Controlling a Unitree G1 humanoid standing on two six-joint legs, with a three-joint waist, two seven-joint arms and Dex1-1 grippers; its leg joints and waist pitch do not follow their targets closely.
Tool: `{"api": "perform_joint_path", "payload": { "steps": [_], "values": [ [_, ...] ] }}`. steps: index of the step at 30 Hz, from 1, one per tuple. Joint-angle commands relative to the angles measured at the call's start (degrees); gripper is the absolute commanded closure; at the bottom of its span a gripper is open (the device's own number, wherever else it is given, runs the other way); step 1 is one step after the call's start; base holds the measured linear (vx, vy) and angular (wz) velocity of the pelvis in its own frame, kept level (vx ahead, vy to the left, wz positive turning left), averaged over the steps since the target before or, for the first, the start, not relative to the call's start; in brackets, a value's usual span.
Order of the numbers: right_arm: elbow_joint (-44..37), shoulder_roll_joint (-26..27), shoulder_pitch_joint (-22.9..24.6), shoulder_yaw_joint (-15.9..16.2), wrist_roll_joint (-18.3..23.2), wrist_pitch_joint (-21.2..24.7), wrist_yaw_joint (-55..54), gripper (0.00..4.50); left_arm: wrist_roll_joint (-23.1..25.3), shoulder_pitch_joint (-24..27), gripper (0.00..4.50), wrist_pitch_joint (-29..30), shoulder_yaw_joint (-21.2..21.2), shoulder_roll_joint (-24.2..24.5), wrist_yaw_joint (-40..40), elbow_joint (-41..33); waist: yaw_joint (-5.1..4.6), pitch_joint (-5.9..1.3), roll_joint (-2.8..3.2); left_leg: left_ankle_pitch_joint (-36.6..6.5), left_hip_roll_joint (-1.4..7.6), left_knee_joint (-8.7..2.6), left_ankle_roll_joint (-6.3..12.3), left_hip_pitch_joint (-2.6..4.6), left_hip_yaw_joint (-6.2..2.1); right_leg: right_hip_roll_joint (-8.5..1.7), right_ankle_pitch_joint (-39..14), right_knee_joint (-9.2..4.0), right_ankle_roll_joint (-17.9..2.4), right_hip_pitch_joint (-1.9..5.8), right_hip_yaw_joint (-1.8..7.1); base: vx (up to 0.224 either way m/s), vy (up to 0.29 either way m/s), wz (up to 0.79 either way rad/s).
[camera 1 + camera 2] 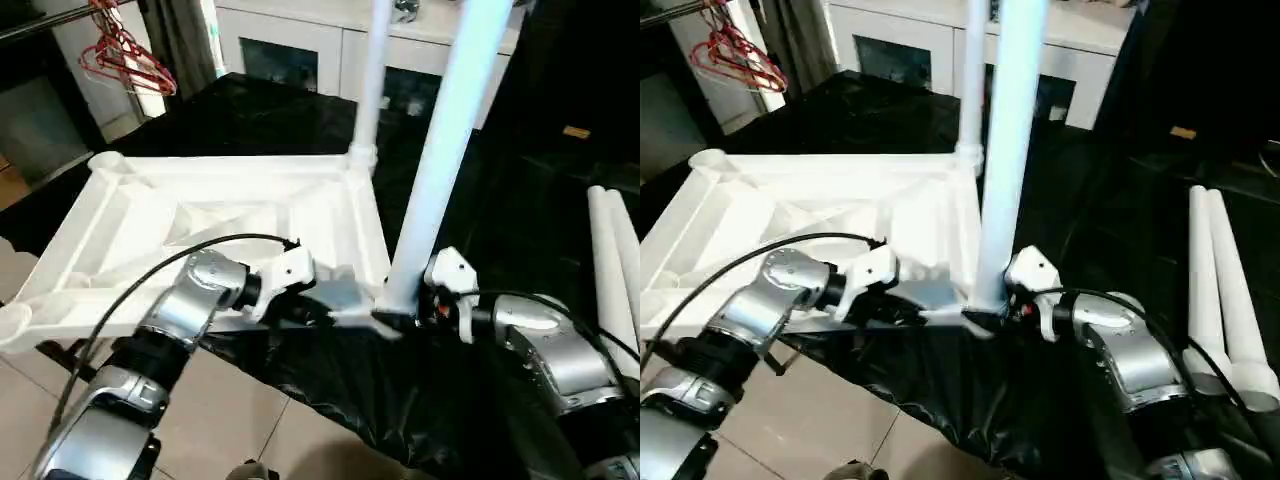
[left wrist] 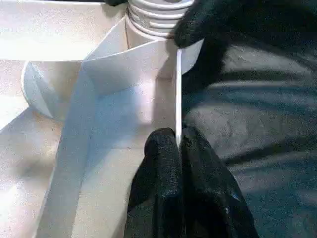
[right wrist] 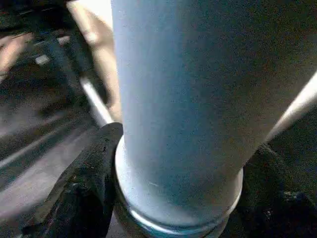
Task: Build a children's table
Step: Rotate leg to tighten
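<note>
I've got the left gripper (image 2: 179, 148) pinched tight on the thin rim of the tabletop (image 1: 220, 215), the wall squeezed between both fingers, just short of the near corner socket. The top lies underside up on the black-covered bench (image 1: 300, 115). Over on my right gripper (image 3: 173, 198), the fingers are spread round the base of the near leg (image 1: 440, 170), one either side of the flared end, hugging it where it meets the socket. Whether that leg is fully home, I can't tell. A second leg (image 1: 368, 80) already stands in the far corner, beyond both jaws.

Risks from here, as I judge it: if I let my right side go before the leg seats, it could lean and pop out. Push too hard and the rim could slip from the left pinch, sliding the top towards the bench edge.

Two spare legs (image 1: 1220, 290) lie well off to the right of my right jaws, clear of the work. White cabinet (image 1: 300, 40) and red hangers (image 1: 125, 50) sit far behind, not in my way
</note>
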Motion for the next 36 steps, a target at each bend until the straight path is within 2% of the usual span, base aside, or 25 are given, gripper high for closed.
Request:
{"api": "perform_joint_path", "payload": {
  "steps": [1, 2, 3, 4, 5, 7, 10, 11, 12, 13, 14, 15, 16, 20, 21, 28, 31, 36],
  "values": [
    [5.64, 4.91, -2.37, -1.24, -1.8, 1.29, -9.9, 1.75, 0.44, -3.06, 4.5, 1.52, 2.0, -3.97, 8.68, 3.57, -0.02, -4.14, -1.65, -10.04, 2.31, -3.96, 2.83, 0.82, -0.8, -4.38, -14.82, -4.48, -11.48, 2.89, 2.61, 0.0, 0.0, 0.0],
    [7.82, 7.04, -3.44, -2.12, -2.14, 1.85, -14.1, 1.75, 0.86, -4.12, 4.5, 2.07, 2.52, -5.28, 11.89, 5.17, -0.23, -3.86, -1.23, -11.05, 2.03, -3.99, 2.01, 0.99, -0.8, -4.24, -17.0, -4.79, -11.31, 2.54, 2.5, 0.0, 0.0, 0.0],
    [10.02, 9.29, -4.65, -2.95, -2.34, 2.35, -18.23, 1.75, 1.34, -5.28, 4.5, 2.42, 3.06, -6.69, 15.52, 6.9, -0.37, -3.98, -1.4, -11.6, 2.01, -4.09, 1.1, 1.08, -0.97, -4.43, -19.08, -4.89, -10.65, 2.71, 2.41, 0.0, 0.0, 0.0],
    [10.27, 9.55, -4.79, -3.04, -2.36, 2.41, -18.68, 1.75, 1.39, -5.41, 4.5, 2.45, 3.12, -6.84, 15.93, 7.09, -0.48, -3.91, -1.39, -11.81, 1.93, -4.09, 0.86, 1.09, -0.93, -4.41, -19.75, -5.07, -10.37, 2.62, 2.43, 0.0, 0.0, 0.0],
    [11.78, 11.17, -5.74, -3.59, -2.47, 2.6, -21.66, 1.75, 1.66, -6.32, 4.5, 2.79, 3.5, -7.91, 18.57, 8.31, -0.5, -3.93, -1.73, -11.93, 1.96, -4.07, 0.7, 1.22, -0.91, -4.45, -20.12, -5.11, -10.01, 2.61, 2.49, 0.0, 0.0, 0.0],
    [14.83, 14.48, -7.93, -4.51, -2.69, 2.37, -26.78, 1.75, 2.19, -7.76, 4.5, 2.72, 3.41, -9.74, 21.96, 9.91, -0.4, -3.91, -1.62, -11.76, 2.03, -4.13, 1.24, 1.17, -0.93, -4.55, -19.72, -5.23, -9.44, 2.55, 2.62, 0.0, 0.0, 0.0],
    [16.11, 16.0, -8.76, -4.91, -3.09, 1.08, -28.94, 1.75, 2.52, -8.12, 4.5, 2.06, 3.2, -10.77, 23.05, 10.04, -0.35, -4.05, -1.46, -11.04, 2.11, -4.21, 1.17, 1.13, -1.0, -4.5, -17.73, -5.0, -9.57, 2.67, 2.62, 0.0, 0.0, 0.0],
    [16.67, 16.45, -9.01, -5.14, -3.45, 0.51, -29.32, 1.19, 2.57, -8.27, 4.5, 1.73, 3.26, -11.14, 23.28, 10.25, -0.37, -4.13, -1.51, -10.82, 2.16, -4.16, 1.34, 1.07, -0.96, -4.52, -16.12, -4.83, -9.93, 2.74, 2.66, 0.0, 0.0, 0.0],
    [17.29, 16.94, -9.31, -5.46, -3.49, 0.04, -29.41, 1.19, 2.7, -8.35, 4.5, 0.7, 3.0, -11.38, 22.9, 10.46, -0.33, -4.18, -1.25, -10.27, 2.1, -4.13, 1.58, 0.99, -0.96, -4.43, -14.42, -4.63, -10.27, 2.81, 2.66, 0.0, 0.0, 0.0],
    [17.31, 16.95, -9.32, -5.46, -3.5, 0.03, -29.41, 1.05, 2.71, -8.35, 4.5, 0.67, 2.99, -11.39, 22.89, 10.47, -0.4, -4.23, -1.35, -10.2, 2.05, -4.09, 1.81, 0.98, -0.89, -4.41, -13.93, -4.65, -10.38, 2.82, 2.65, 0.0, 0.0, 0.0],
    [17.57, 17.37, -9.56, -5.9, -3.02, 0.12, -29.04, 0.99, 2.77, -8.26, 4.5, -0.46, 2.71, -11.52, 22.34, 10.46, -0.34, -4.26, -1.14, -10.08, 2.08, -4.04, 2.0, 0.98, -0.92, -4.48, -13.08, -4.52, -10.72, 2.87, 2.7, 0.0, 0.0, 0.0],
    [17.32, 17.41, -9.6, -6.03, -2.76, 0.13, -28.52, 0.89, 2.7, -7.86, 4.5, -1.62, 2.25, -11.35, 20.96, 10.04, -0.39, -4.25, -1.26, -9.87, 2.08, -4.07, 2.28, 0.91, -0.91, -4.38, -12.39, -4.5, -10.88, 2.95, 2.66, 0.0, 0.0, 0.0],
    [17.25, 17.36, -9.59, -6.01, -2.76, 0.12, -28.41, 0.78, 2.67, -7.78, 4.5, -1.76, 2.19, -11.31, 20.71, 9.94, -0.35, -4.27, -1.09, -9.8, 2.08, -4.08, 2.33, 0.94, -0.95, -4.37, -12.08, -4.47, -11.01, 2.97, 2.64, 0.0, 0.0, 0.0],
    [14.73, 14.72, -8.66, -4.53, -3.26, -0.7, -24.4, 0.44, 1.64, -5.92, 4.5, -3.17, 1.09, -9.73, 15.71, 7.61, -0.41, -4.29, -1.02, -10.21, 2.12, -4.05, 2.43, 1.0, -0.88, -4.32, -11.01, -4.38, -11.64, 3.05, 2.64, 0.0, 0.0, 0.0],
    [13.26, 13.38, -8.06, -4.13, -2.95, -0.71, -22.13, 0.44, 1.45, -5.36, 4.5, -3.84, 0.73, -8.96, 14.16, 6.83, -0.22, -4.24, -1.16, -10.09, 2.19, -4.07, 2.45, 0.99, -0.94, -4.37, -10.86, -4.4, -11.59, 3.29, 2.63, 0.0, 0.0, 0.0],
    [6.84, 6.85, -5.38, -1.98, -1.22, -0.82, -8.81, 0.44, 0.23, -3.96, 4.5, -4.5, 0.3, -6.13, 7.76, 4.46, 0.17, -4.26, -1.04, -10.22, 2.43, -3.97, 3.35, 1.0, -0.85, -4.36, -9.84, -4.18, -12.2, 3.17, 2.73, 0.0, 0.0, 0.0],
    [3.12, 2.64, -3.75, -0.71, 0.22, 0.29, -1.6, 0.44, -0.27, -3.14, 4.5, -5.08, 0.03, -4.15, 3.88, 2.96, 0.32, -4.23, -1.07, -9.81, 2.44, -3.89, 4.12, 0.88, -0.81, -4.32, -9.42, -4.14, -12.51, 3.17, 2.65, 0.0, 0.0, 0.0],
    [-1.46, -1.72, -1.84, 0.68, 2.43, 3.26, 6.2, 0.44, -1.37, -1.93, 4.5, -4.68, -0.4, -1.49, -1.32, 0.54, 0.59, -4.17, -1.09, -10.41, 2.69, -3.93, 4.26, 0.93, -0.8, -4.33, -11.12, -4.16, -12.53, 3.06, 2.63, 0.0, 0.0, 0.0]
  ]
}}
